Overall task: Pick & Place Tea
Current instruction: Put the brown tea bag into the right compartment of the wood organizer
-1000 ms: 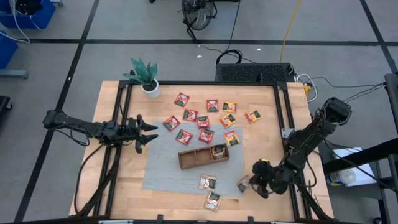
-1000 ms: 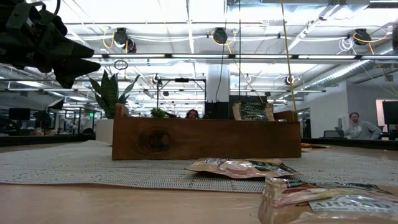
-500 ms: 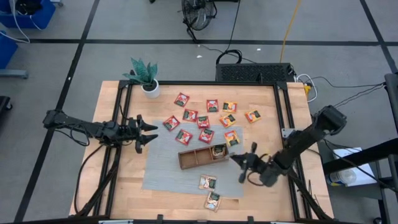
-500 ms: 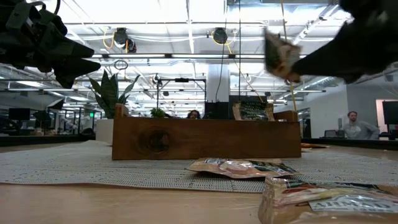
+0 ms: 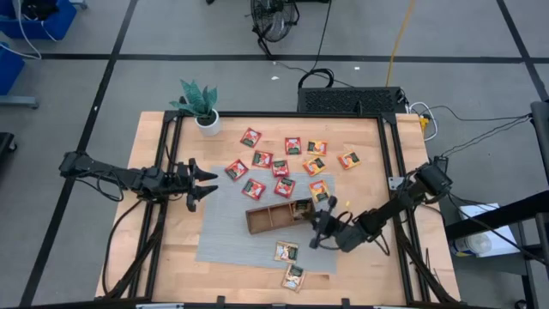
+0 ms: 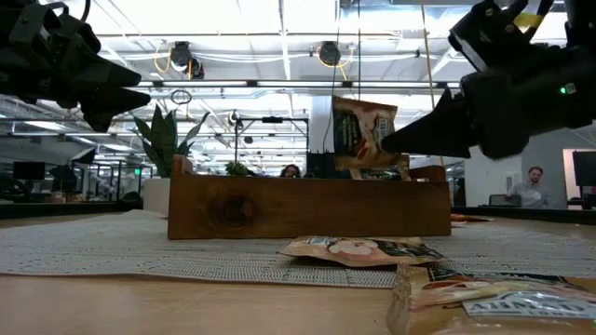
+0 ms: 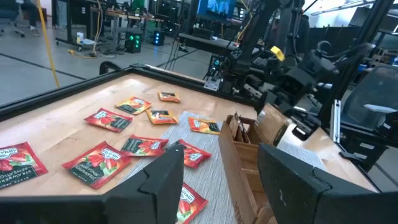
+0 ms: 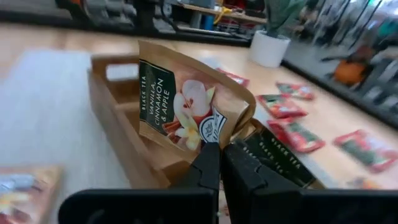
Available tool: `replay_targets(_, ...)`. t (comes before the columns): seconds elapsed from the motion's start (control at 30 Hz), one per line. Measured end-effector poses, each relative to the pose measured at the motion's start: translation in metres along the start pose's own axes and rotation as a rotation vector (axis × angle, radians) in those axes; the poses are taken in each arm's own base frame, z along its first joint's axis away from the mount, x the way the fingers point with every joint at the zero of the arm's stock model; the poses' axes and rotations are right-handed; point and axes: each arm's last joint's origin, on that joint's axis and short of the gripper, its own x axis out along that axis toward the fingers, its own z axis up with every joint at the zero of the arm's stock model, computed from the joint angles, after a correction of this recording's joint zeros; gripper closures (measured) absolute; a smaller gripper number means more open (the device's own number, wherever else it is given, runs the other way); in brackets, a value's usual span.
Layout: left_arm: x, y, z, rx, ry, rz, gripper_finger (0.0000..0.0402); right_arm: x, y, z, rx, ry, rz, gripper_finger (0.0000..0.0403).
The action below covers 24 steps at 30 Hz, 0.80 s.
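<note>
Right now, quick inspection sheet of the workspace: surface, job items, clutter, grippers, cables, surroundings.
Surface: wooden table with a grey mat in the middle.
Job's things: wooden tray on the mat, one sachet inside its right compartment; red and orange sachets scattered behind the tray; two pale sachets in front.
Clutter: potted plant at the back left corner.
Grippers: right gripper shut on a vanilla-cinnamon sachet over the tray's right end; left gripper open, hovering at the mat's left edge.
Cables: yellow cable and dark leads on the floor.
Surroundings: open office; a person far behind.

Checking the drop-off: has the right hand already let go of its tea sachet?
No, the right hand is pinched shut on the sachet, holding it upright above the wooden tray.
</note>
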Motion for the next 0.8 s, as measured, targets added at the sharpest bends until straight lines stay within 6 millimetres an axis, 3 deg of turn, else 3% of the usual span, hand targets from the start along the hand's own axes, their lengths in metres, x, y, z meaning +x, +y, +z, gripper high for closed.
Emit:
replay_targets(0.23,0.000,0.000,0.000,0.000,0.000,0.000,0.0197,-0.007,0.012,0.001,-0.209,0.043,-0.085,0.0403)
replay_targets(0.57,0.000,0.000,0.000,0.000,0.000,0.000,0.0197,-0.013,0.011,-0.005,-0.319,0.062,-0.127,0.0399)
replay_targets(0.8,0.000,0.000,0.000,0.000,0.000,0.000,0.0197,-0.014,0.011,-0.009,-0.288,0.078,-0.109,0.0400)
